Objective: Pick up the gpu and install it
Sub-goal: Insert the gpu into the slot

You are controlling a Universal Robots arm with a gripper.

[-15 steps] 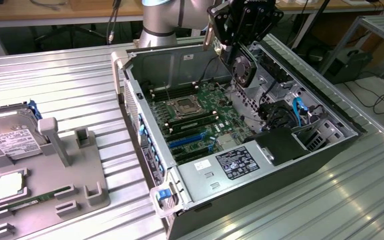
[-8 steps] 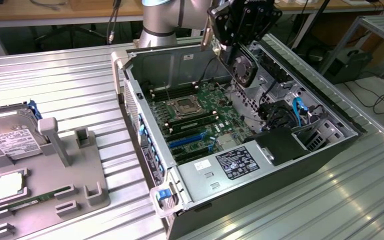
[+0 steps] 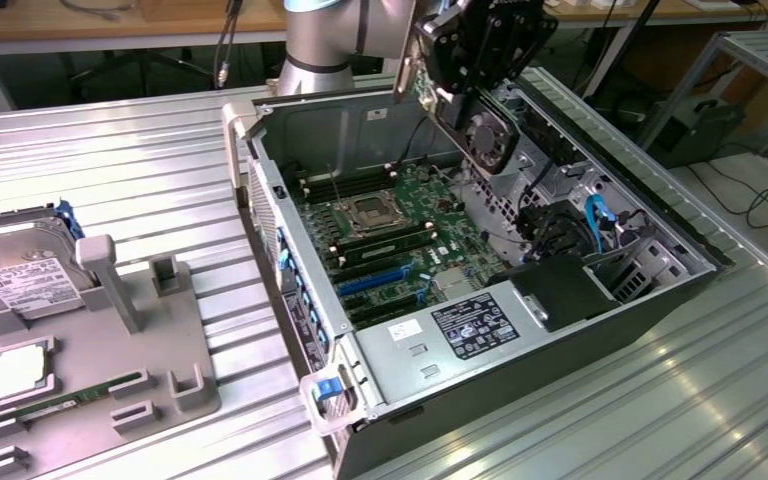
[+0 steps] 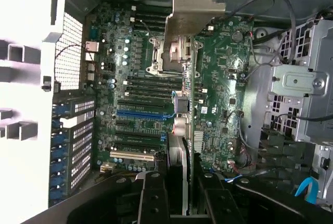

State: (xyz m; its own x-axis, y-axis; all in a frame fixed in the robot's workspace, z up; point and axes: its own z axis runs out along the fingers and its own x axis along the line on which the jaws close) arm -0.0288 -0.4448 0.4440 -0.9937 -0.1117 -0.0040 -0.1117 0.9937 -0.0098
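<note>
The gripper (image 3: 475,92), nipped narrow on the gpu (image 3: 488,135) (high over the case (image 3: 558,370)), could jam it askew beside the blue slot (image 3: 373,283).

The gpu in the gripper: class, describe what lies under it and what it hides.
Under the gpu, shut in the gripper, lies the motherboard with its CPU socket and blue slot. The card hides the strip of board directly beneath it.

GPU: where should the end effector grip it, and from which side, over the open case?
Pinch the gpu across its two flat faces at the upper edge, coming from above. It is thin and hangs on edge over the motherboard, so this leaves its lower edge and bracket free. The end effector holds it so.
</note>
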